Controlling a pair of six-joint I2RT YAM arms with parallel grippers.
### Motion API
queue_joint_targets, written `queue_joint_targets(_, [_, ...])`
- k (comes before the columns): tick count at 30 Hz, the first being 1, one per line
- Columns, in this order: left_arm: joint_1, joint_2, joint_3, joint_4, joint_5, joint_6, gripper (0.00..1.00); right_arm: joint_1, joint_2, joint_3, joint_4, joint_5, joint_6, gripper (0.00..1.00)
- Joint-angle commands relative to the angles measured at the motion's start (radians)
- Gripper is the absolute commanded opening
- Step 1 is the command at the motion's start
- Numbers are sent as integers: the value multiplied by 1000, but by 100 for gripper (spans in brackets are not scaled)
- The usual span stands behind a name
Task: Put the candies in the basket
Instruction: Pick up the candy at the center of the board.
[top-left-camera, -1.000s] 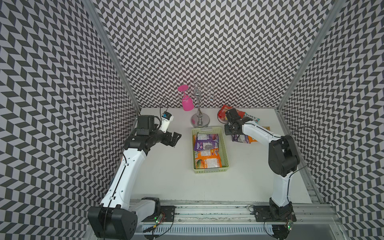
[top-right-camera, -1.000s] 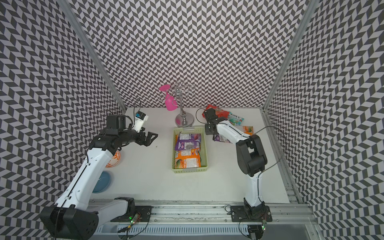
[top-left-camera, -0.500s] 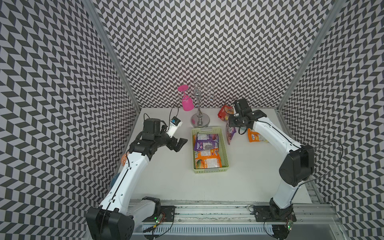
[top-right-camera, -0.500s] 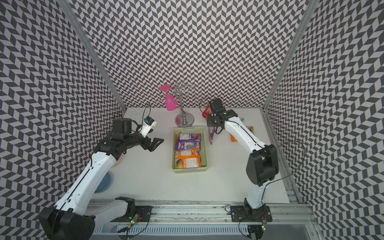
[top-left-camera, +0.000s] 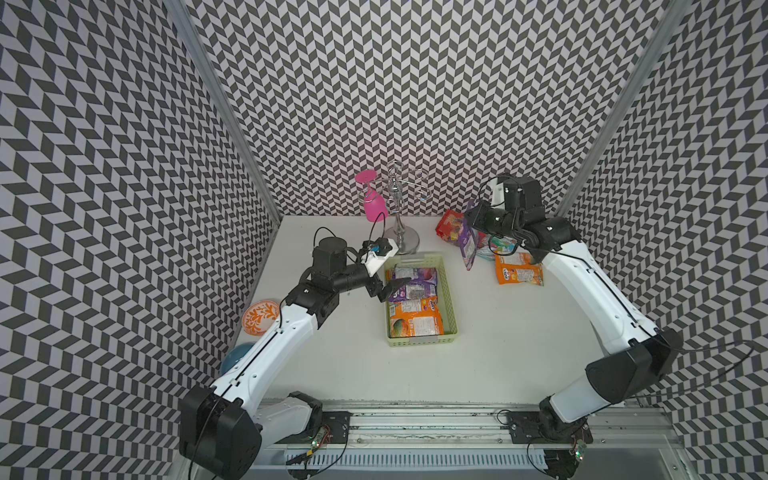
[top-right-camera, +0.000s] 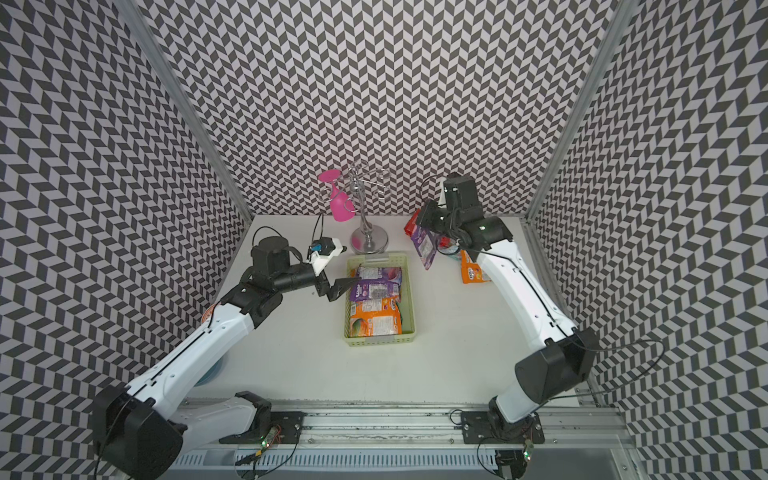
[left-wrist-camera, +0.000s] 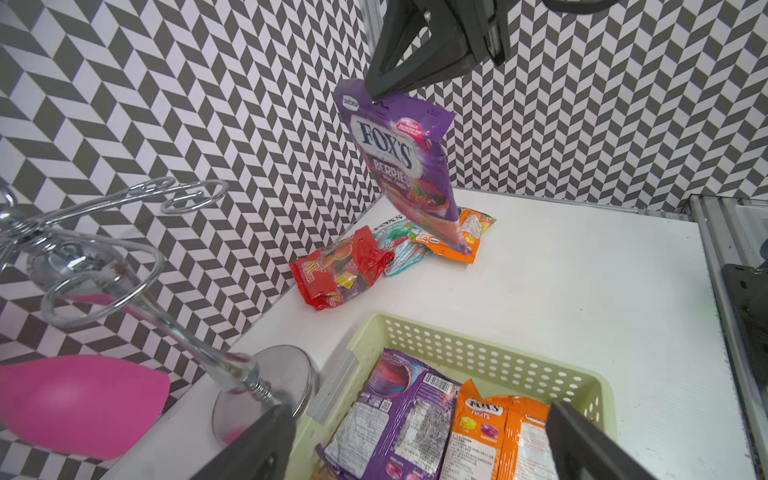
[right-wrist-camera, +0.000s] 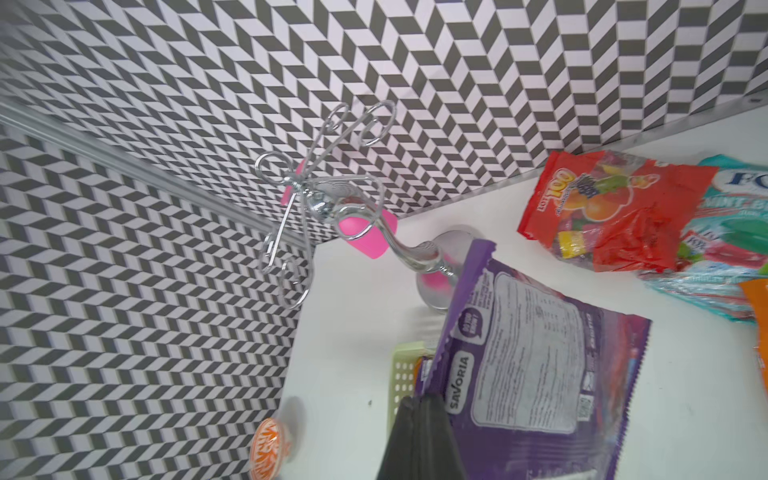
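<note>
Carry step in hand: the right gripper (left-wrist-camera: 376, 87) has its jaws pressed together on the top edge of a purple FOX'S bag (left-wrist-camera: 405, 166), which hangs clear of the bench (top-left-camera: 498, 353), just right of the far end of the basket (top-left-camera: 419, 341). The next move, I judge — swing it left to the open left gripper, then hand it over. The left gripper (top-left-camera: 388, 291), jaws spread and empty, hovers over the basket's left rim and is coming to take the bag. Purple and orange packs (top-left-camera: 415, 320) already lie inside — a red bag (left-wrist-camera: 340, 270), a teal bag (left-wrist-camera: 401, 245) and an orange bag (top-left-camera: 517, 272) wait at the far right.

The left arm (top-left-camera: 270, 353) and right arm (top-left-camera: 590, 291) are showing white shells between black joints, thin black cables (top-left-camera: 731, 343) are trailing, and dark triangular fingers (left-wrist-camera: 415, 45) are tipping them
</note>
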Motion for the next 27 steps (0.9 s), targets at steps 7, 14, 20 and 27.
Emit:
queue_joint_targets(7, [-62,76,56,146,24,-41,99,6,-98,-129,363,-169,345,0])
queue_joint_targets(14, [-117,160,92,205,-77,-56,97,20,-82,-124,393,-214,403,0])
queue_joint_targets(20, [-154,229,161,205,-130,-54,97,43,-87,-130,404,-196,421,0])
queue_joint_targets(27, [-173,260,206,212,-135,-76,97,58,-80,-127,414,-199,435,0])
